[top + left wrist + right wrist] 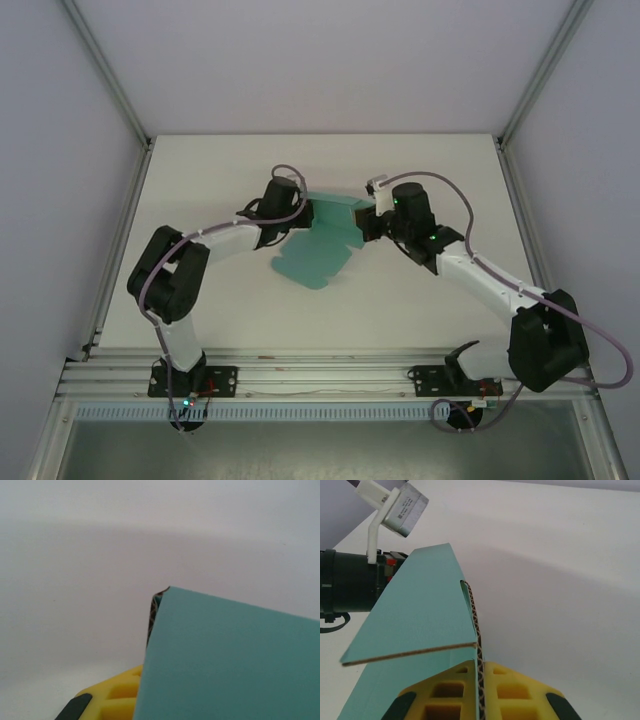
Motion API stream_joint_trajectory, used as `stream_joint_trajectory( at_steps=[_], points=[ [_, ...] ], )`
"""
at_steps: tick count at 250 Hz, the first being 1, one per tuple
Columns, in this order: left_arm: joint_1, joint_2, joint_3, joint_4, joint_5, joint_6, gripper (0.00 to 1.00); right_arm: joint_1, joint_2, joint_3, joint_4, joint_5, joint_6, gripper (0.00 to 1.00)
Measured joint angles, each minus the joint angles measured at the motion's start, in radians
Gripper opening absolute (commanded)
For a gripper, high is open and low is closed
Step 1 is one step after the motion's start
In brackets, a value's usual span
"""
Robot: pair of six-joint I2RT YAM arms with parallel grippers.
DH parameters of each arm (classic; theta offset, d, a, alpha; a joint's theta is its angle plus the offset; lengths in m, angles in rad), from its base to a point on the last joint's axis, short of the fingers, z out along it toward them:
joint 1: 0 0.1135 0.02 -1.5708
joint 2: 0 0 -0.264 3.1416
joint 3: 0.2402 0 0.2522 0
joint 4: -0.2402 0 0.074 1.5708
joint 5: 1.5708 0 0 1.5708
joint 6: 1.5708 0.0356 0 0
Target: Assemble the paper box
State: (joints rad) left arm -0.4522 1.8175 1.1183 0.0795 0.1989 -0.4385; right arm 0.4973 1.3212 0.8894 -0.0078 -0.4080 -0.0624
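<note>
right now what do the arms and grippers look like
Both the left arm and right arm have white links, bulky black joints and a looping lilac cable. Green lights glow on the right arm. The right gripper has yellow fingers with square recesses and black pads; the left gripper has a like finger.

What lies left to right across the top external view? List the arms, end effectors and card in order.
In order: left arm's elbow → left end effector → paper box → right end effector → right arm's elbow.
</note>
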Motion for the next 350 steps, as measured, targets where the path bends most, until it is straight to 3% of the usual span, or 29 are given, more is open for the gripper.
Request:
stream_joint_trajectory(
  at_steps=[32,54,125,162,243,276,332,350],
  points=[
    [-0.021,0.026,0.068,-0.104,-0.070,-0.033,0.01,0.014,0.000,-0.003,0.001,0.035,0.015,0.00],
    [-0.030,0.040,0.111,-0.161,-0.096,-0.042,0.11,0.018,0.000,-0.005,0.005,0.050,0.024,0.00],
    [-0.032,0.075,0.148,-0.206,-0.117,-0.070,0.10,0.030,0.020,-0.007,0.016,0.049,0.042,0.00],
    [-0.024,0.047,0.042,-0.084,-0.079,-0.055,0.28,0.035,0.023,-0.017,0.011,0.034,0.043,0.00],
    [0.043,-0.053,-0.147,0.111,0.066,-0.037,0.43,0.037,0.023,-0.019,0.040,-0.025,0.048,0.00],
    [0.049,-0.093,-0.212,0.190,0.125,-0.032,0.42,0.022,0.023,-0.027,0.054,-0.058,0.051,0.00],
    [0.069,-0.099,-0.227,0.234,0.162,-0.012,0.18,0.010,0.002,-0.041,0.058,-0.097,0.051,0.00],
    [0.071,-0.099,-0.227,0.242,0.167,0.000,0.16,0.010,-0.010,-0.045,0.058,-0.098,0.051,0.00]
  ],
)
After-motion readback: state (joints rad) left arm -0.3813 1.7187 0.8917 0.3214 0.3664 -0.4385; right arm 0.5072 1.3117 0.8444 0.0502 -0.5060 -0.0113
